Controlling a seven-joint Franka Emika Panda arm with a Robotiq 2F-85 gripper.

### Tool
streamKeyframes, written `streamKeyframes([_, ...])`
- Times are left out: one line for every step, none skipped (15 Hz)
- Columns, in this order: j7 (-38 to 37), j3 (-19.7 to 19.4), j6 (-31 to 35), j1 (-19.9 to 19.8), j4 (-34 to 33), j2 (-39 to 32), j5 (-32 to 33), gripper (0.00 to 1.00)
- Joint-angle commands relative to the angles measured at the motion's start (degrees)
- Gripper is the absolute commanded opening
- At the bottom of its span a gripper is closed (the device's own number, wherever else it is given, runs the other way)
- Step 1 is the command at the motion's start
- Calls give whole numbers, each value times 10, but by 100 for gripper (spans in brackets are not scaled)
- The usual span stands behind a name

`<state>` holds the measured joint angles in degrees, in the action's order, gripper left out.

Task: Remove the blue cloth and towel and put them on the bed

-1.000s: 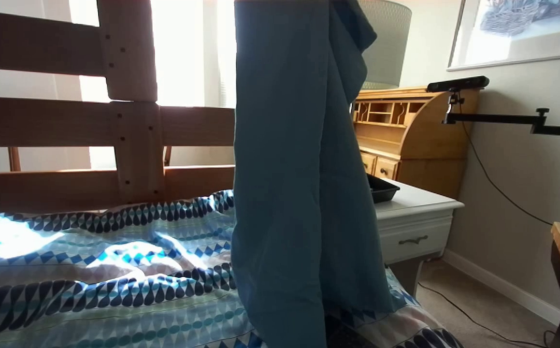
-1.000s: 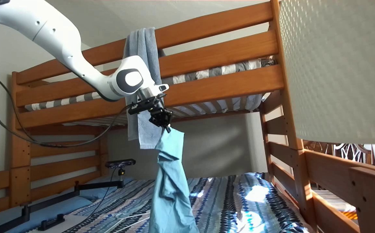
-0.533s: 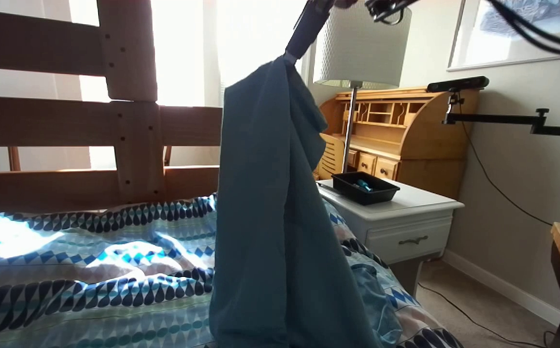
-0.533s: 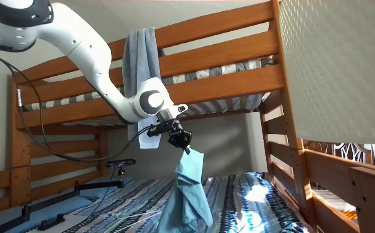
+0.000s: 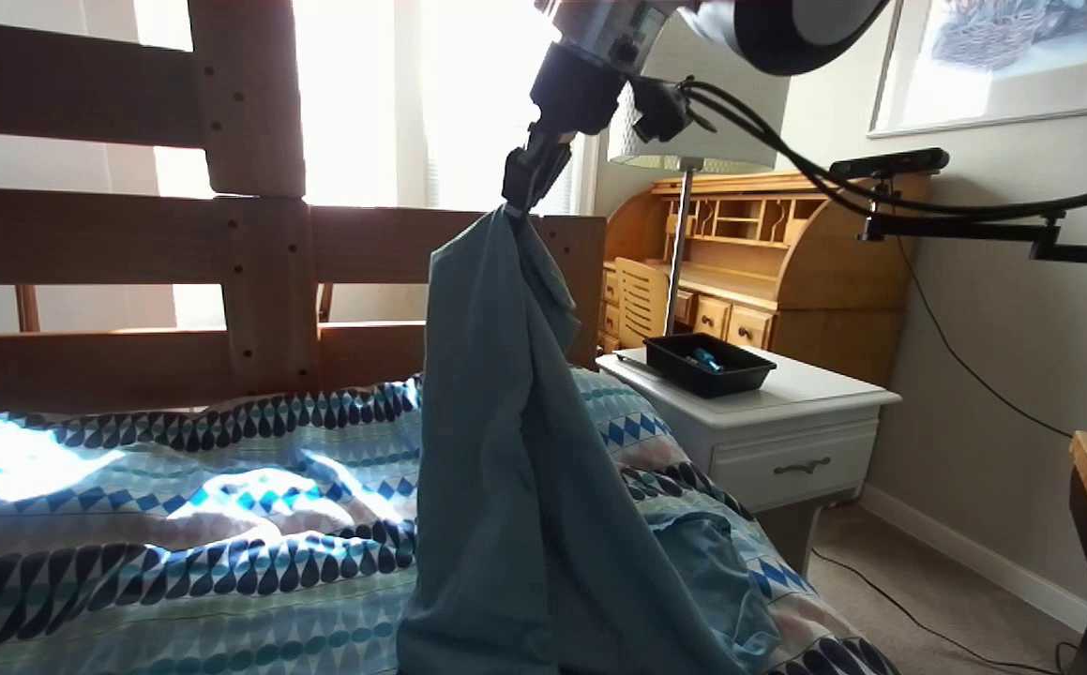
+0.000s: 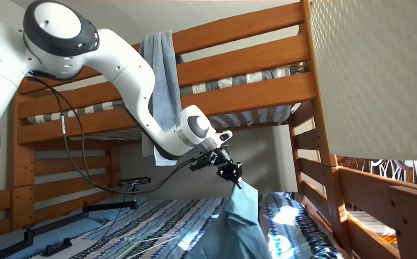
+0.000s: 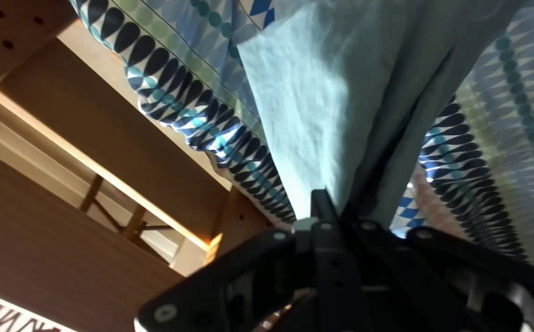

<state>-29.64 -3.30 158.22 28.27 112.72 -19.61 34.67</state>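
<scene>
Blue cloth (image 5: pixel 487 450): hangs, peaked at the top, from the gripper (image 5: pixel 516 204) above the lower level of the bed (image 6: pixel 248 96); its foot runs out of both exterior views.
Feel: looks thin, limp and light, so it should fold anywhere and not break; the smooth weave may slip a little.
Jaws: closed on a narrow pinch at the cloth's top, the rest drooping freely in the wrist view.
Cloth hold: this pinch seems enough for so light a piece; a deeper bite would be surer if the foot drags.
Blue fold (image 5: pixel 717 577): lies on the patterned cover (image 5: pixel 252 600), right of the drape; probably the same cloth, the join unclear.
Lowering: a sideways drift on the way down should spread it; a straight drop would likely heap it.
Towel (image 6: pixel 165 79): draped over the upper rail (image 6: pixel 237 28), up and left of the cloth; thicker, probably heavier, its nap less slippery.
Towel hold: the low hanging end looks handiest, for a downward pull.
Nightstand (image 5: pixel 759 478): stands right of the bed, carrying a black tray (image 5: pixel 735 380).
</scene>
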Motion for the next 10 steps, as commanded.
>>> streamKeyframes([-132,-52,-55,58,-58,-59,52,1])
streamKeyframes([-158,-42,-70,51,-64,-68,65,1])
streamKeyframes([-170,-36,-86,51,-65,-77,59,1])
streamKeyframes([-184,-33,-100,51,-66,-83,61,1])
streamKeyframes([-190,-28,-110,48,-64,-90,57,1])
streamKeyframes([-194,-22,-118,44,-62,-97,50,1])
streamKeyframes([-199,-21,-122,43,-61,-102,53,1])
streamKeyframes([-202,-16,-119,39,-57,-107,48,1])
streamKeyframes([-203,-14,-113,36,-55,-113,48,1])
streamKeyframes([-204,-14,-108,35,-53,-118,50,1])
